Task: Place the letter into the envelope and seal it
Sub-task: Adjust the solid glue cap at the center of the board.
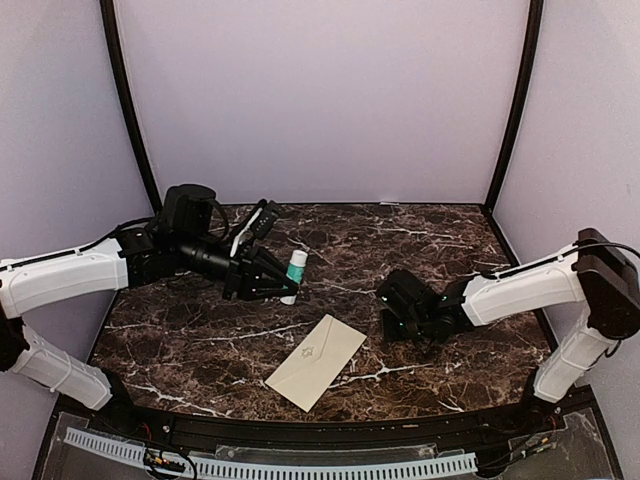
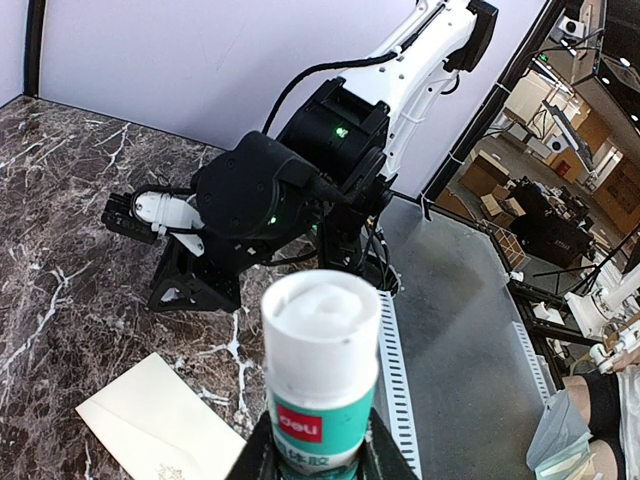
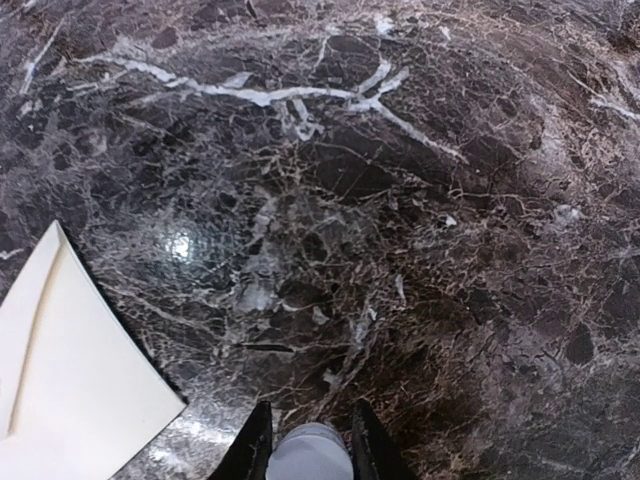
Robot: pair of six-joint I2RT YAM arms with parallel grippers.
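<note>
Left end effector (image 2: 320, 466) holds glue (image 2: 322, 335); envelope (image 1: 316, 361) cream.

A dark brown marble-patterned table (image 1: 450, 240) with white veins stands inside 3 plain lavender walls (image 1: 320, 100), 2 black posts (image 1: 128, 110) at its far corners. A white slotted strip (image 1: 300, 468) runs along its near edge, and light glares off the marble. Beyond the enclosure, cardboard boxes (image 2: 485, 175) sit in a bright workshop (image 2: 575, 120).

- The envelope (image 1: 316, 362) lies front-centre on the bench (image 1: 450, 240) (between the two arms).
- Behind-left of it: glue stick (image 1: 296, 268) in the left end effector (image 1: 279, 288).
- Right of it: cap (image 3: 310, 458) in the right end effector (image 1: 392, 318).
</note>
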